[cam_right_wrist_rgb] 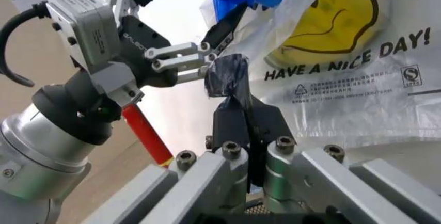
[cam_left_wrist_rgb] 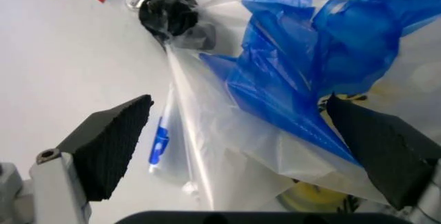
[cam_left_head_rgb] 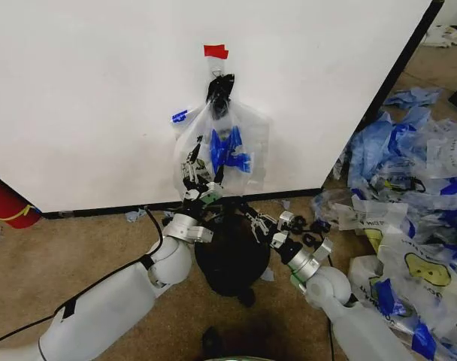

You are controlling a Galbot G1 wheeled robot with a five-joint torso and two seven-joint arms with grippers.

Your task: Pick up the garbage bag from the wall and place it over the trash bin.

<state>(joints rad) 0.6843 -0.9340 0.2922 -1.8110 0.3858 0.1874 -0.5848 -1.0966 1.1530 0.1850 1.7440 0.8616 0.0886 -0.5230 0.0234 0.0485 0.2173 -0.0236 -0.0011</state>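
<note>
garbage bag (cam_left_head_rgb: 227, 147) hangs flat on the white wall (cam_left_head_rgb: 86, 98), its black knotted top (cam_left_head_rgb: 219, 89) caught on a hook just under a red tape tab (cam_left_head_rgb: 216, 51), with crumpled blue plastic film (cam_left_head_rgb: 227, 148) across the smiley print. it looks feather-light, limp and slippery, a film that will crumple and slide rather than hold shape, so i judge the bunched neck below the knot, or a gathered fold of the body, the surest place to take hold. left end effector (cam_left_head_rgb: 192, 169) sits at the bag's lower edge, around 7 o'clock from the knot, its pads (cam_left_wrist_rgb: 113, 152) spread apart on either side of the film without pinching it. right end effector (cam_left_head_rgb: 260, 223) hangs low at about 5 o'clock from the bag, fingers pressed together with a scrap of black tape (cam_right_wrist_rgb: 227, 77) at their tips. trash bin (cam_left_head_rgb: 232, 256) stands on the floor directly below, at 6 o'clock; i cannot tell what is in it.
</note>
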